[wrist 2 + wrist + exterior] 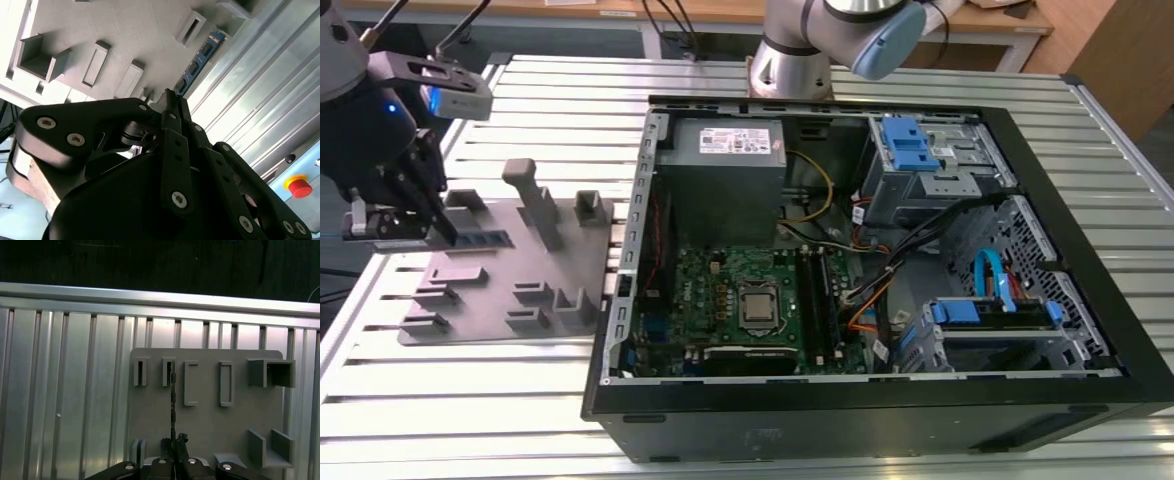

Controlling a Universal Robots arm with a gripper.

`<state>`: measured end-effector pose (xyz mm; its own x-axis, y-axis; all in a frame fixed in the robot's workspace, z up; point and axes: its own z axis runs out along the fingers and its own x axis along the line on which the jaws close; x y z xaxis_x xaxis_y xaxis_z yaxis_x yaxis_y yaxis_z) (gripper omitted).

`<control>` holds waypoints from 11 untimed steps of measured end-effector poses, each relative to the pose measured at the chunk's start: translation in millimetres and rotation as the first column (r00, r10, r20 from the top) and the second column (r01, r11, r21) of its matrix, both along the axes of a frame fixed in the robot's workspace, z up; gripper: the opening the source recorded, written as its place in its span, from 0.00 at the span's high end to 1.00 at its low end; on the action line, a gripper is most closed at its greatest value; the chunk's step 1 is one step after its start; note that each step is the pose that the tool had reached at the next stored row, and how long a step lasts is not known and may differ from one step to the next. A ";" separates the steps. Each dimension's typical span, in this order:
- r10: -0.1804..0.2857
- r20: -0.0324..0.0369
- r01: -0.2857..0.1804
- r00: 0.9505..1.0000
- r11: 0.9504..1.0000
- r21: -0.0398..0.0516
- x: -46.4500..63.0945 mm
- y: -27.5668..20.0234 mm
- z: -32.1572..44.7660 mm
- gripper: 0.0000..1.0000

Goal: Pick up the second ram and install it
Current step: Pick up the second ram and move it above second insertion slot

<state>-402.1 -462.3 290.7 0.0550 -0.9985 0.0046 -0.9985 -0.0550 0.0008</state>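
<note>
a: where's the end effector [443, 232] sitting?

b: low over a grey fixture plate [480, 300] on the slatted metal table [454, 400], dark fingers pointing down at the plate.

a: and the second ram [483, 240]?

b: right at the fingertips. it's a thin dark strip with bluish patches, held above the plate with its long edge down. the end effector has it near its middle and it sticks out on both sides, toward the exterior view's left and right.

a: is it gripped?

b: looks so. in the first wrist view the end effector [173, 441] has a finger closed against each flat side of the second ram [173, 400], which shows edge-on as a fine line. its far end reaches over the row of small slotted blocks on the fixture plate [210, 430].

a: does the other camera agree?

b: yes. in the second wrist view the end effector [172, 97] is pinched together near the second ram's middle, and the second ram [200, 57] stretches out ahead of the tips along the plate's edge, beside the table [260, 90]. a red button [300, 186] sits behind the end effector.

a: anything else nearby?

b: an open computer case [854, 430] lies well apart from the end effector, toward the exterior view's right, with a green circuit board [720, 270] inside it.
</note>
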 end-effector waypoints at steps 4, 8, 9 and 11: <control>0.000 0.000 0.000 1.000 1.000 0.000 0.0 0.0 5.7 0.86; 0.000 0.000 0.000 1.000 1.000 0.000 0.0 0.0 11.2 0.86; 0.000 0.000 0.000 1.000 1.000 0.000 0.0 0.0 12.6 0.86; 0.000 0.000 0.000 1.000 1.000 0.000 0.0 0.0 15.2 0.86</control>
<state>-402.1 -462.3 305.9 0.0551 -0.9985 0.0047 -0.9985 -0.0551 0.0009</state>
